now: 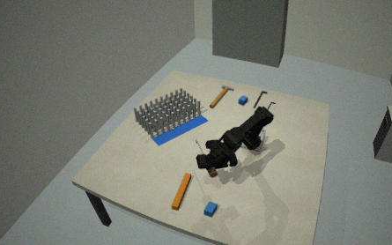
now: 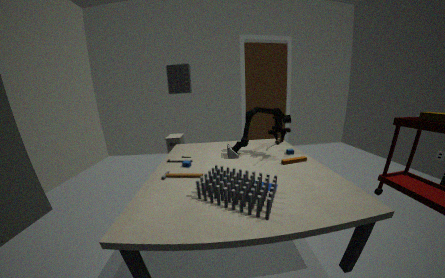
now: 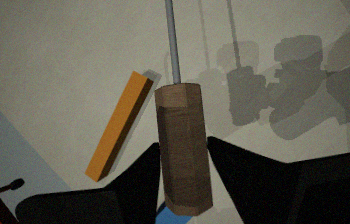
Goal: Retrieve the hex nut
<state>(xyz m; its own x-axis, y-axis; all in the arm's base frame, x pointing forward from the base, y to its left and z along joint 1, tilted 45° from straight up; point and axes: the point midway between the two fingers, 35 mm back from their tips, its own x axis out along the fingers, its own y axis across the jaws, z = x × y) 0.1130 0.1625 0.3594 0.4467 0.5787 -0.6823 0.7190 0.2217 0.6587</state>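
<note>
My gripper (image 1: 211, 166) (image 2: 279, 137) (image 3: 183, 144) is shut on the brown wooden handle (image 3: 185, 172) of a hook tool, held above the table. The tool's thin metal rod (image 3: 174, 45) extends from the handle; in the top view its end shows left of the hand, between the hand and the blue strip. The metal spacers (image 1: 136, 115) (image 2: 268, 208) stand upright in rows at the far left in the top view. The blue taped strip (image 1: 180, 130) lies along their front. The hex nut cannot be made out in any view.
An orange bar (image 1: 181, 191) (image 2: 294, 160) (image 3: 118, 127) and a blue block (image 1: 210, 209) (image 2: 290, 151) lie near the hand. A hammer (image 1: 218, 98) (image 2: 185, 175), another blue block (image 1: 242, 100) (image 2: 186, 163) and two bent rods lie beyond the strip's right end in the top view.
</note>
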